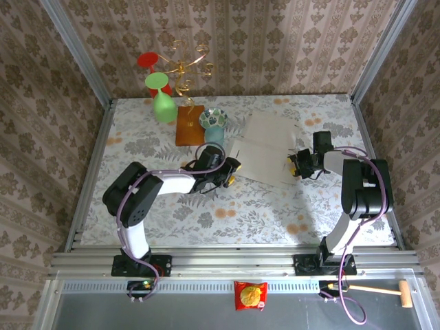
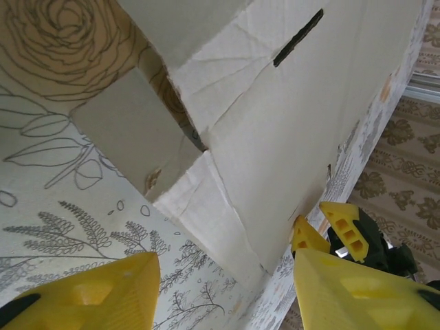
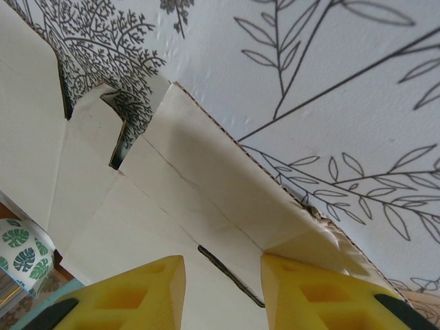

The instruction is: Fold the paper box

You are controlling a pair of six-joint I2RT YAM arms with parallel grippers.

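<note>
The paper box (image 1: pixel 265 148), a pale, creased sheet of cardboard with flaps and slots, lies partly unfolded on the flowered tablecloth right of centre. My left gripper (image 1: pixel 232 172) is at its near left corner. In the left wrist view the left gripper (image 2: pixel 227 292) is open, and the box's corner (image 2: pixel 275 124) rises just ahead of its yellow fingers (image 2: pixel 89 295). My right gripper (image 1: pixel 294 165) is at the box's right edge. In the right wrist view the right gripper (image 3: pixel 223 292) is open over a slotted panel (image 3: pixel 172 206), its right finger (image 3: pixel 323 295) touching a raised flap.
A teal leaf-patterned cup (image 1: pixel 214 134) and a brown wooden board (image 1: pixel 190 125) stand just left of the box. A green goblet (image 1: pixel 163 103), a red glass (image 1: pixel 148 60) and a gold wire stand (image 1: pixel 184 65) are behind them. A snack packet (image 1: pixel 250 295) and a mallet (image 1: pixel 385 291) lie below the table edge.
</note>
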